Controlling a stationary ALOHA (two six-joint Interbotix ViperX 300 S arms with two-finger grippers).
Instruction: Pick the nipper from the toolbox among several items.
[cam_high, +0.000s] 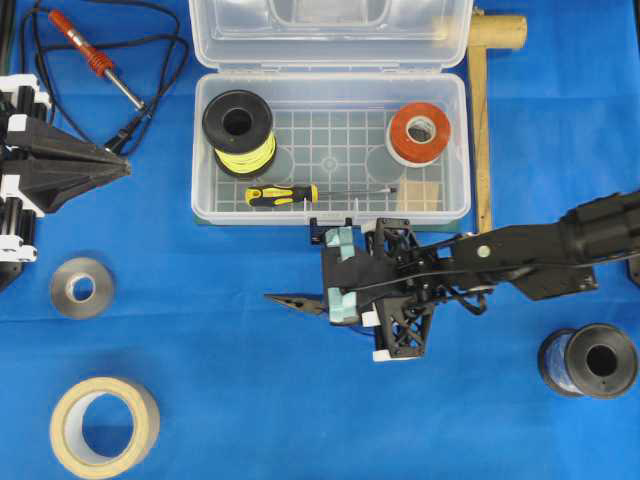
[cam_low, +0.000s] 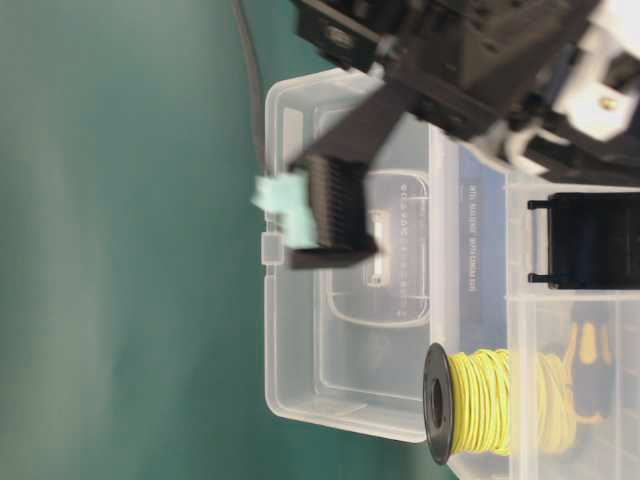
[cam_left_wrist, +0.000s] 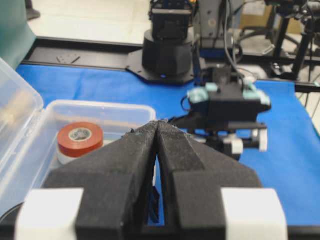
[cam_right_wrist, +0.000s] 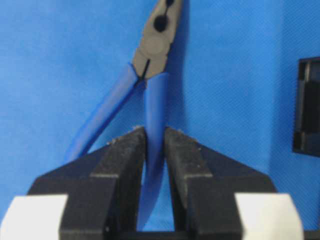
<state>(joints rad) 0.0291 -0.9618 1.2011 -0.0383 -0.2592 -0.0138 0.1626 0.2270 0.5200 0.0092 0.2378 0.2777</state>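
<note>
Now the right gripper (cam_right_wrist: 155, 150) clamps one curved blue handle of the nipper (cam_right_wrist: 150, 75), dark jaws pointing away; the left gripper (cam_left_wrist: 157, 145) sits closed, empty.

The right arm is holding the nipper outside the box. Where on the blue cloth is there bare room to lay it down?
Bare cloth lies in front of the toolbox, between the grey tape roll and the nipper. More lies between the beige tape roll and the black spool. The toolbox floor is crowded, as is the far-left corner with the soldering iron.
</note>
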